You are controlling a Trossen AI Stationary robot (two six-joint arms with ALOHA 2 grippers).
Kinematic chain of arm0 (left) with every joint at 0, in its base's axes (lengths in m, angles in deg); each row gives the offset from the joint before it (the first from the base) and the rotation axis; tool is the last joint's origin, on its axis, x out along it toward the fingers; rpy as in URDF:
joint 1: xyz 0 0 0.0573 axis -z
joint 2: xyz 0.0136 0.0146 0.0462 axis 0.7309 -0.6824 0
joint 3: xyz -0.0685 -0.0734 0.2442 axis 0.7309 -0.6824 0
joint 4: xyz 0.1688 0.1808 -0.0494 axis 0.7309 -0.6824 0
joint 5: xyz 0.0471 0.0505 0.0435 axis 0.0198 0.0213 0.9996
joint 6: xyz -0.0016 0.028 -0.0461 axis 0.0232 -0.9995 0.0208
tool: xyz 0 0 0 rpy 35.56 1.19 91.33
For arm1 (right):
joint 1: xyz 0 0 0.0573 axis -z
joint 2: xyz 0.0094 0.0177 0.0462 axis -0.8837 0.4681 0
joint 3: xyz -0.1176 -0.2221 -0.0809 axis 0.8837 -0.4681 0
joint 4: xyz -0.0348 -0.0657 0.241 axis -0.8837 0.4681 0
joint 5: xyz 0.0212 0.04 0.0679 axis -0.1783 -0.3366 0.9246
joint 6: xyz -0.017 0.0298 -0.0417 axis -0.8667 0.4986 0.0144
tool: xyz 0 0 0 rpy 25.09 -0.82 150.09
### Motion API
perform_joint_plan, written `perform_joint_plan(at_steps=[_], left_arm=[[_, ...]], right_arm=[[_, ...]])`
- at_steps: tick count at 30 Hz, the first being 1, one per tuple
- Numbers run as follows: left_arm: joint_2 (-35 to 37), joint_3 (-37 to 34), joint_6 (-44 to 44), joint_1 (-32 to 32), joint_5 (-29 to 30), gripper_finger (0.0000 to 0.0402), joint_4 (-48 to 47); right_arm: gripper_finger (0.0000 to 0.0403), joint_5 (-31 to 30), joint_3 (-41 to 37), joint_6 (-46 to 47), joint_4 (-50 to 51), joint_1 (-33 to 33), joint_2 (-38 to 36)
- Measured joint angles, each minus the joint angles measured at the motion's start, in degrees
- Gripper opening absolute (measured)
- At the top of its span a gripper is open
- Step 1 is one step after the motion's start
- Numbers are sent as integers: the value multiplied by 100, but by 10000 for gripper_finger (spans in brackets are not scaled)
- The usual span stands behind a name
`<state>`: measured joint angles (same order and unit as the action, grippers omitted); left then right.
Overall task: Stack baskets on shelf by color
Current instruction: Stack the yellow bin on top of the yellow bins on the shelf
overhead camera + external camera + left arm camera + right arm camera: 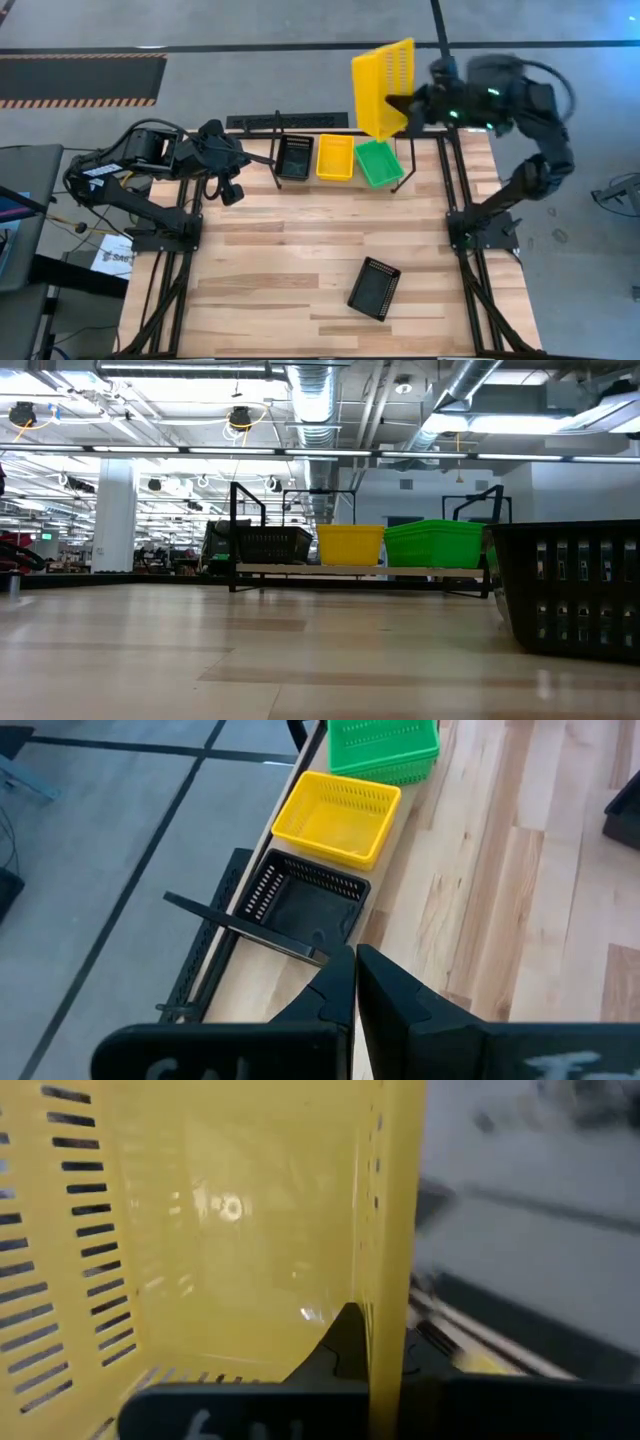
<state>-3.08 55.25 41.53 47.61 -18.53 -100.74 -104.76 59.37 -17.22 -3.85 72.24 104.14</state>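
Right gripper (405, 105) pinches the slotted wall of a glossy yellow basket (384, 88), which I see tilted above the far shelf (360, 570), seemingly over the green baskets (378, 162). Left gripper (355, 982) waits closed.

Baskets of three colors sit side by side on the shelf (360, 569).

Black basket (575, 590) cut off by low view edge; stack counts on shelf (360, 569) unclear.
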Motion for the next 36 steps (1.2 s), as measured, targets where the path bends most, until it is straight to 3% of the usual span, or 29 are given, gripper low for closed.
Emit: perform_joint_plan(at_steps=[6,10,14,20,24,31,36], left_arm=[[0,0,-24,0,2,2,0],[0,0,-26,1,0,2,-7],[0,0,-26,1,0,2,-7],[0,0,2,0,0,2,-4],[0,0,132,0,0,2,0],[0,0,162,0,-1,2,-38],[0,0,151,0,-2,2,-185]], right_arm=[[1,1237,-370,247,1018,1175,697],[0,1465,-387,318,1648,1691,1395],[0,1446,-385,442,1670,1916,1949],[0,1118,-385,1301,1668,1914,2650],[0,1288,-380,1860,1632,1811,2940],[0,1399,-416,2249,1712,1426,3122],[0,1044,-588,2612,2158,1220,3117]])
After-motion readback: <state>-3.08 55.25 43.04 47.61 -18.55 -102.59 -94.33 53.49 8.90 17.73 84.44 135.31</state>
